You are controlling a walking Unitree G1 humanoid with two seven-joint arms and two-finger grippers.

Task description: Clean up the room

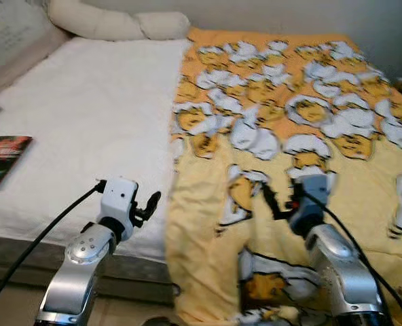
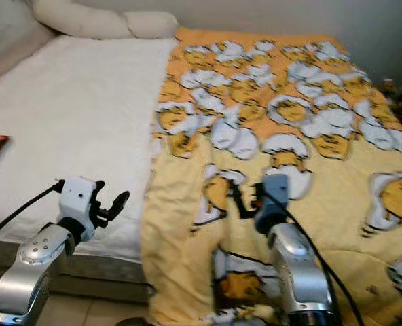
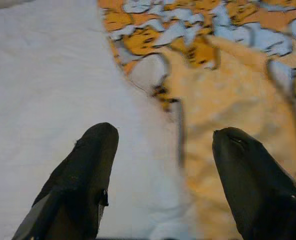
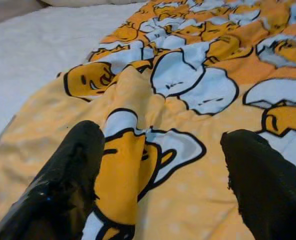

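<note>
Both silver arms reach forward from below toward the bed. The left gripper hovers over the bed's near edge, beside the left hem of the yellow blanket, its jaws spread apart with nothing between them. The right gripper hovers low over the near part of the blanket, well to the right of that hem, its jaws likewise wide apart. Black cables trail back from both wrists.
</note>
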